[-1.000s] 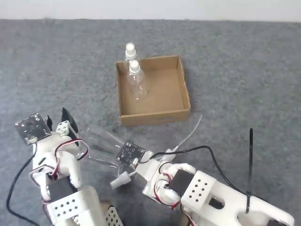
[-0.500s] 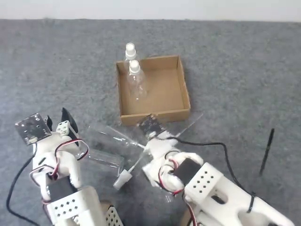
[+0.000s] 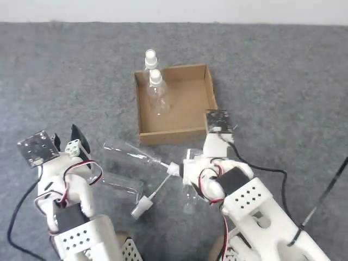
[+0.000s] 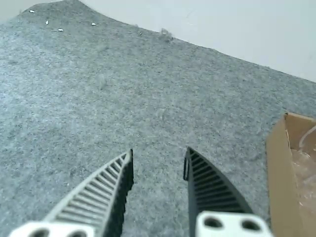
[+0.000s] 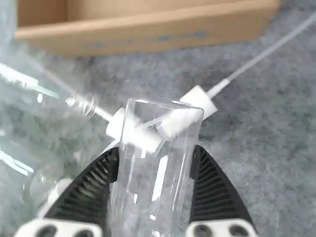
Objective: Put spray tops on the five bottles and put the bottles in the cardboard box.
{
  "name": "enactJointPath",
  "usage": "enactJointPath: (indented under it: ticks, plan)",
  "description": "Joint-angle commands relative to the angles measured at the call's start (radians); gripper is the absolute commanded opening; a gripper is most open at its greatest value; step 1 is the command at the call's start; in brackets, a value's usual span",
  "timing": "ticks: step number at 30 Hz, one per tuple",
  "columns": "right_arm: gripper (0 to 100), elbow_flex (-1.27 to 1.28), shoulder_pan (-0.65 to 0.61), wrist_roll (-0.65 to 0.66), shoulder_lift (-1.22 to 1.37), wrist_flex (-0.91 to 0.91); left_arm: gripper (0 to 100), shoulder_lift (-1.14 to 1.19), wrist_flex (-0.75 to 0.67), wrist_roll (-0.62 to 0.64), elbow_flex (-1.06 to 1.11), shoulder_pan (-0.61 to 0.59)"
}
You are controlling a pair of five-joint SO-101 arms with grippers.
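1. Bottle [image 5: 158,129], clear and hard to trace, sat clamped in the right hand [image 5: 154,150] toward the surface's front edge, one end cut off.
2. Left hand [image 4: 159,157] gaped, empty.

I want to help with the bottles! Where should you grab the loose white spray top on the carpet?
I'd take the white plastic spray top by its chunky head, not the thin tube. It lies flat on the grey carpet, so come straight down from above and pinch across it.
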Motion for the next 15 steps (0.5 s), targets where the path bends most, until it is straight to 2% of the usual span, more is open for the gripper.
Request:
enactJointPath:
  ticks: [1,15]
  plan:
    - [1.7,-0.068,0.064,-0.074,-0.001,-0.008,16,-0.014,-0.031,0.008,-0.004,-0.002]
    - [1.3,-0.068,0.288,-0.245,-0.001,-0.007,16,-0.014,-0.031,0.008,-0.004,-0.002]
